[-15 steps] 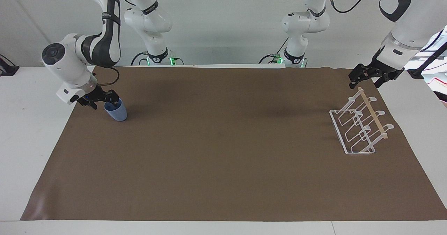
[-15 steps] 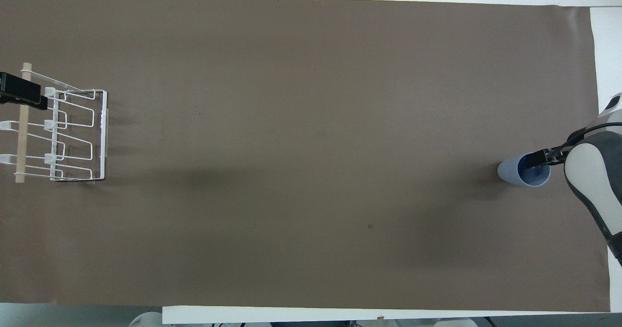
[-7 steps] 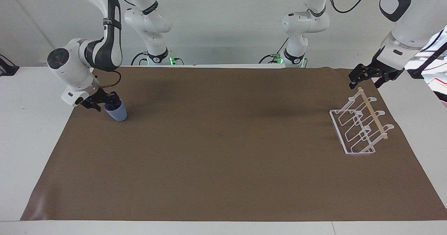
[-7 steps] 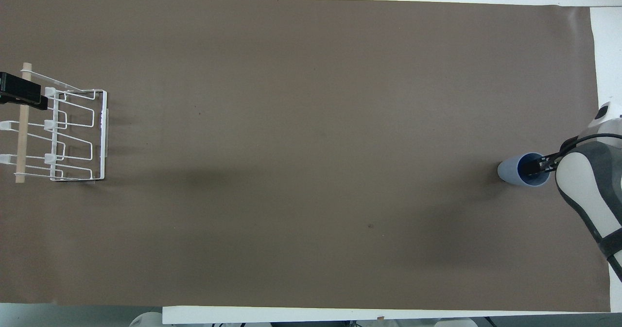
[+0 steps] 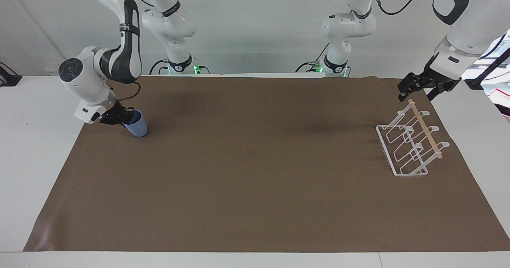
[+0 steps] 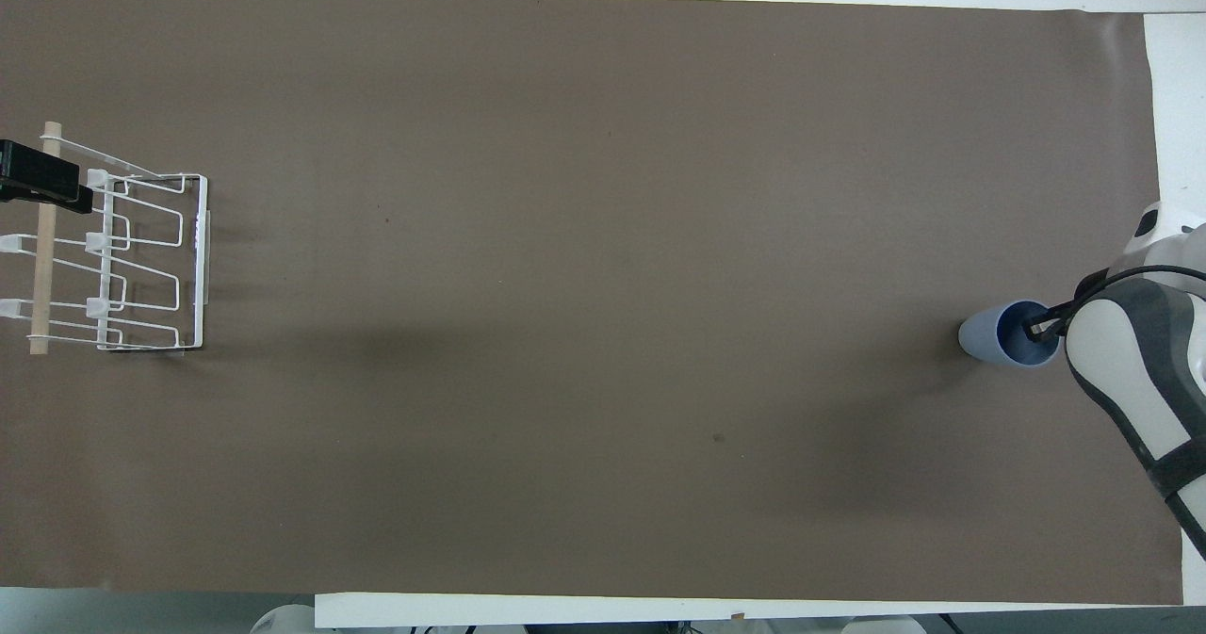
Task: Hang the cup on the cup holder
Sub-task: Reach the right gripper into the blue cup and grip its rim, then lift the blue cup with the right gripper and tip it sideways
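The light-blue cup (image 5: 138, 128) stands upright on the brown mat at the right arm's end of the table; it also shows in the overhead view (image 6: 987, 338). My right gripper (image 5: 124, 117) is shut on the cup's rim, with one finger inside the cup's mouth (image 6: 1036, 330). The white wire cup holder (image 5: 410, 150) with its wooden rod stands at the left arm's end; the overhead view shows it too (image 6: 141, 267). My left gripper (image 5: 416, 92) is open and empty, hovering over the end of the rod nearest the robots (image 6: 38, 186).
A brown mat (image 5: 255, 172) covers most of the white table. Nothing else lies between the cup and the cup holder.
My right gripper has lowered and closed onto the cup's rim, and the cup has shifted slightly. The left arm has not moved.
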`<act>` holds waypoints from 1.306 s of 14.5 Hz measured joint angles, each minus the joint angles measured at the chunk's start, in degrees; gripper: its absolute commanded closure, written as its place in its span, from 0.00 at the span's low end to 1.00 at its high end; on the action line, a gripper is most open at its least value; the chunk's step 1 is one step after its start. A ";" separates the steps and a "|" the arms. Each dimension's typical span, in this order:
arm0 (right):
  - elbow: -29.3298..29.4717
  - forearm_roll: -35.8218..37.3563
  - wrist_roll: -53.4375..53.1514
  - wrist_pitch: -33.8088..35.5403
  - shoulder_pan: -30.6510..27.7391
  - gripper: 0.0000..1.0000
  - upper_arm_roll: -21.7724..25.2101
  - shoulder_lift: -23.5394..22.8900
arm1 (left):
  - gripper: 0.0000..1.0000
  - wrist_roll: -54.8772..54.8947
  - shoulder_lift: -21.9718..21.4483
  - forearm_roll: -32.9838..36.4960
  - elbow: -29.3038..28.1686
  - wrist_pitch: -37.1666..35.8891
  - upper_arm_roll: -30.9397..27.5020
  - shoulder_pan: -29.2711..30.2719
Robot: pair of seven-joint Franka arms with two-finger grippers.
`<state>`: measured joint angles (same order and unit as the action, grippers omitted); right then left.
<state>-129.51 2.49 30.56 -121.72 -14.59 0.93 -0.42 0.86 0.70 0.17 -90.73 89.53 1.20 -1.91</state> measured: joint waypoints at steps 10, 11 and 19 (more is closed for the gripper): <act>9.85 -30.03 1.15 17.92 4.01 1.00 -1.40 0.71 | 0.00 0.00 -0.01 -0.17 0.00 -0.57 0.61 -0.90; 9.93 -34.93 1.15 18.02 5.84 0.98 -1.47 0.71 | 0.00 -0.18 -0.02 -0.18 0.00 -1.24 0.83 -1.59; 10.70 -60.60 -17.19 16.70 22.34 0.98 -1.88 0.69 | 0.00 -27.93 -0.37 -7.99 -0.13 -4.98 1.32 -5.70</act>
<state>-118.81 -58.10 13.37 -105.01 7.75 -0.95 0.28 -27.07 0.34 -7.82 -90.86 84.55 2.52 -7.60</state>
